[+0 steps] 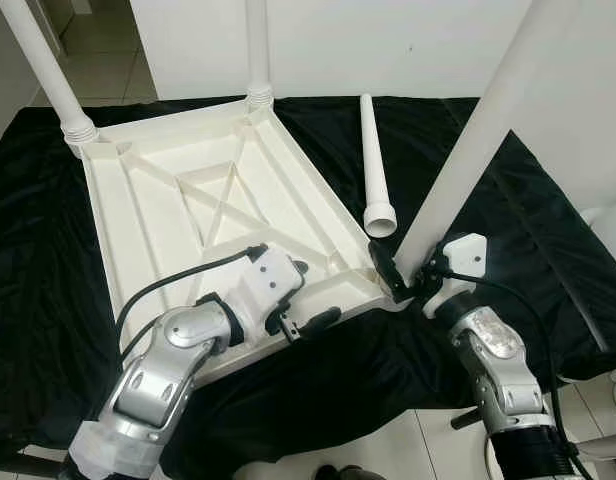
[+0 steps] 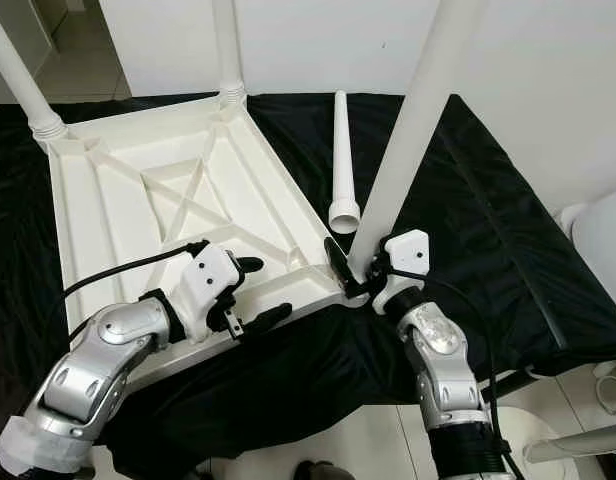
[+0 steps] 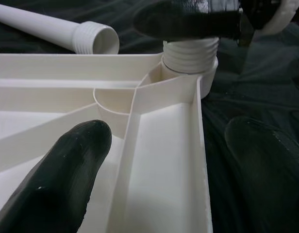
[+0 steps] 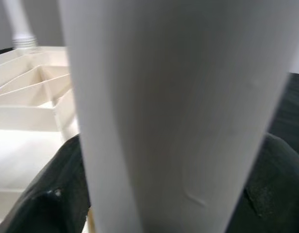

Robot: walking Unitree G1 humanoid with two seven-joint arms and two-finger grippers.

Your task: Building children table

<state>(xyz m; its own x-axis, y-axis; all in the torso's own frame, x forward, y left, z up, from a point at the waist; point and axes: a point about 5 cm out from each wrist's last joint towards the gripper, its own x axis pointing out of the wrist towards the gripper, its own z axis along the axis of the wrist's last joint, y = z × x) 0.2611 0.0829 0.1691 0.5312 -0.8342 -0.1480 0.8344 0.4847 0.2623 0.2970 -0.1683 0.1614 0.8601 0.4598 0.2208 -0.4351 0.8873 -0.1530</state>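
Note:
A white children's tabletop lies upside down on a black cloth. Two white legs stand in its far corners. My right gripper is shut on a third leg low down. That leg stands slightly tilted at the near right corner, its threaded end in the corner socket. In the right wrist view this leg sits between both fingers. A fourth leg lies loose on the cloth beside the tabletop. My left gripper is open and straddles the near rim, one finger inside and one outside.
The black cloth covers the surface and drapes over its near edge onto pale floor tiles. A white wall stands behind. A white rounded object and a cable lie at the far right.

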